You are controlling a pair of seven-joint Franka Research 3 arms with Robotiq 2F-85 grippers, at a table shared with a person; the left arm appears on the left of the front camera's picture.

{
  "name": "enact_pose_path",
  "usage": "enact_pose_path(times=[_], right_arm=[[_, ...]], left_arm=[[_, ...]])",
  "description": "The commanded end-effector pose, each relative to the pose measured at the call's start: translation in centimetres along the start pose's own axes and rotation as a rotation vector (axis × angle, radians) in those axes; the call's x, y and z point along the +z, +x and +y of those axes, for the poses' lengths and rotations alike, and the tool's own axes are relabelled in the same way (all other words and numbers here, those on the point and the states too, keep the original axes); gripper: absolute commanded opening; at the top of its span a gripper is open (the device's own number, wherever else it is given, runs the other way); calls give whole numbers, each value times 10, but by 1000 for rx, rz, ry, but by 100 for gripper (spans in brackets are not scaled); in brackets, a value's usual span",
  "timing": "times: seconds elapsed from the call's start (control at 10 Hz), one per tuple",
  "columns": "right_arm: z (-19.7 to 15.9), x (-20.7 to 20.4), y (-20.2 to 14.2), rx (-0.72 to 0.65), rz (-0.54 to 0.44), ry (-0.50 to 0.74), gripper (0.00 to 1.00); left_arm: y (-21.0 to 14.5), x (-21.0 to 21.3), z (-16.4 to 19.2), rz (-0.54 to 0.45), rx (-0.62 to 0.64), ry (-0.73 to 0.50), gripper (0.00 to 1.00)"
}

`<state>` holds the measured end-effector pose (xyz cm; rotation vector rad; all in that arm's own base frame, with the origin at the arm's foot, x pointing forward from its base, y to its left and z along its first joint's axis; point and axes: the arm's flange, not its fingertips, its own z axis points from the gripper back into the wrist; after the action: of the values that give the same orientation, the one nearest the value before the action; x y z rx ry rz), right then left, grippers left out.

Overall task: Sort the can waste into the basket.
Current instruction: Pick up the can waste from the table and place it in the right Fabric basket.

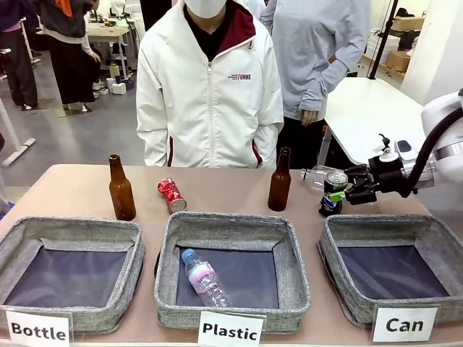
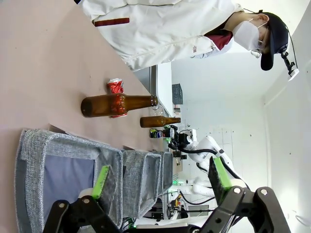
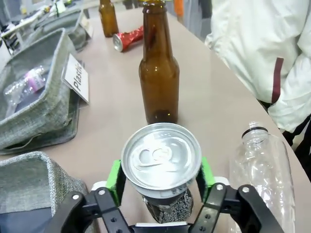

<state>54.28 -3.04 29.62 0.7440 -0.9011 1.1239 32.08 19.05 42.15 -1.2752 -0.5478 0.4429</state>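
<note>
Front view: our right claw (image 1: 352, 188) reaches in from three o'clock, jaws half closed around the upright black can (image 1: 333, 194). The Can basket (image 1: 340, 278) sits just beside it at six o'clock, with only its low wall to clear. The crushed red can (image 1: 172, 195) lies well off at nine o'clock, nearer our left arm.

Left wrist view: our left claw (image 2: 160, 179) gapes wide, holding nothing, above a grey basket (image 2: 34, 160).

Right wrist view: green pads (image 3: 115, 175) look pressed on both sides of the black can, its long axis vertical. A brown bottle (image 3: 159, 82) stands close at twelve o'clock and a clear bottle (image 3: 257, 165) lies at three, so we judge straight up the freest path.
</note>
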Motion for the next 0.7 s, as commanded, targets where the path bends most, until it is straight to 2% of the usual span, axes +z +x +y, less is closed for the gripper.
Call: enact_pose_path(times=[0.0,0.1,0.2,0.3,0.4,0.6], right_arm=[[-7,0,0,27,-24,4,0],[-7,0,0,26,-26,3,0],[-7,0,0,24,-28,6,13],[-7,0,0,25,-29,6,3],[-6,0,1,28,-33,10,0],[1,5,12,55,-53,27,0]], left_arm=[[-1,1,0,4,-20,-11,100],[-1,1,0,4,-20,-11,100],[-1,1,0,4,-20,-11,100],[-1,1,0,4,-20,-11,100],[-1,1,0,4,-20,-11,100],[-1,1,0,4,-20,-11,100]])
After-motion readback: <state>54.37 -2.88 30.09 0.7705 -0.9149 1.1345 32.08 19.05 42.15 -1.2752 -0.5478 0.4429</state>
